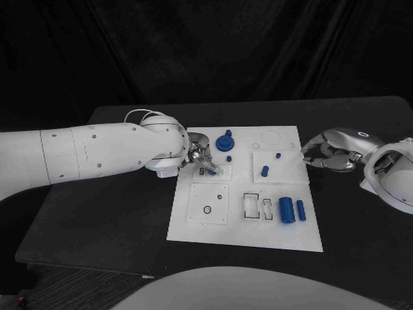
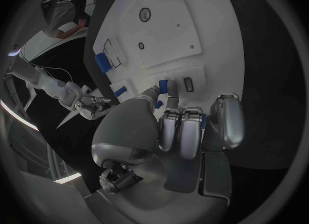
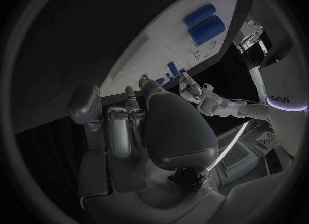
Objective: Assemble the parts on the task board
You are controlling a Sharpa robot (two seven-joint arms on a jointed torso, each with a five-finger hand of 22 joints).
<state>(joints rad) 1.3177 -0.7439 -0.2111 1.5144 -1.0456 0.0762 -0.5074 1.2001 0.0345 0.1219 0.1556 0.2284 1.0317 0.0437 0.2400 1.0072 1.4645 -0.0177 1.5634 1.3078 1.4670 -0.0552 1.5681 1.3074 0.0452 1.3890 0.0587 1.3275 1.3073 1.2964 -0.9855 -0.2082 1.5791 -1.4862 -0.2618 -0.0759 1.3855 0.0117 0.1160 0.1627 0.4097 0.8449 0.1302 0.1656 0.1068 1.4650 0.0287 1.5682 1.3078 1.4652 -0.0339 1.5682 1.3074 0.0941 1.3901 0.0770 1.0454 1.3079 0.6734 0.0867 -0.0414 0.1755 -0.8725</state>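
Board [image 1: 262, 232] of flat white plastic lies mid-table, cut with round and rectangular recesses. Smooth silver left hand [image 1: 200, 157] pinches a small blue part [image 2: 164, 85] at a recess near the board's left edge. Right hand [image 1: 330, 155] rests curled, holding nothing, just beside the right edge. Two blue cylinders [image 1: 292, 210] lie side by side on the board.

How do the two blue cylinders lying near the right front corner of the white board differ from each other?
The thicker blue cylinder is wider and longer than the thinner blue cylinder. The thicker one lies nearer the rectangular slots; the thinner one lies nearer the edge of the task board. Both are blue, lie flat and parallel, and no robot hand touches them.
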